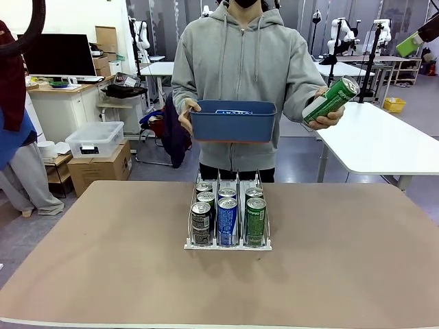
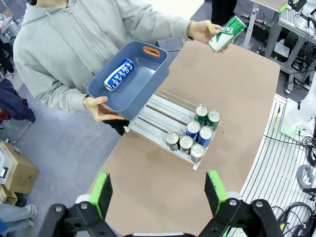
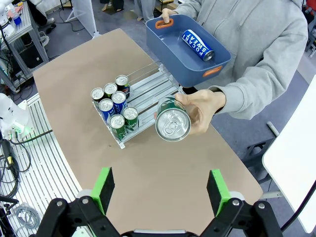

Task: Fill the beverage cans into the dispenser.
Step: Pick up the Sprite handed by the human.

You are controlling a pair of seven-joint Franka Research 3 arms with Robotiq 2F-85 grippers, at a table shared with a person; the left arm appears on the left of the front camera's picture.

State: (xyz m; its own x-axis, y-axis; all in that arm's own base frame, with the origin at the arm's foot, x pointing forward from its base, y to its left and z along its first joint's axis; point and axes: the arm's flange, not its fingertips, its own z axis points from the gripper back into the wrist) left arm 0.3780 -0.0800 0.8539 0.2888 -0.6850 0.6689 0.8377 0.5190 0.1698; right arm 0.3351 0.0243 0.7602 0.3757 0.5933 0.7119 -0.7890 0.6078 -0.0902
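The clear dispenser (image 1: 226,245) stands at the middle of the table's far edge with several cans in its three lanes: dark cans (image 1: 201,223) left, blue cans (image 1: 227,221) middle, green cans (image 1: 256,221) right. The person across the table holds a blue tub (image 1: 233,123) in one hand and a green can (image 1: 331,101) in the other. One blue can (image 2: 118,74) lies in the tub (image 2: 140,81). My left gripper (image 2: 158,197) hangs open high above the dispenser (image 2: 158,111). My right gripper (image 3: 160,190) is open too, above the held green can (image 3: 173,120), the tub (image 3: 170,42) and the dispenser (image 3: 150,89).
The brown table (image 1: 103,260) has wide bare room around the dispenser at the front and sides. A white table (image 1: 384,140) stands behind at the right, with boxes and a desk at the back left.
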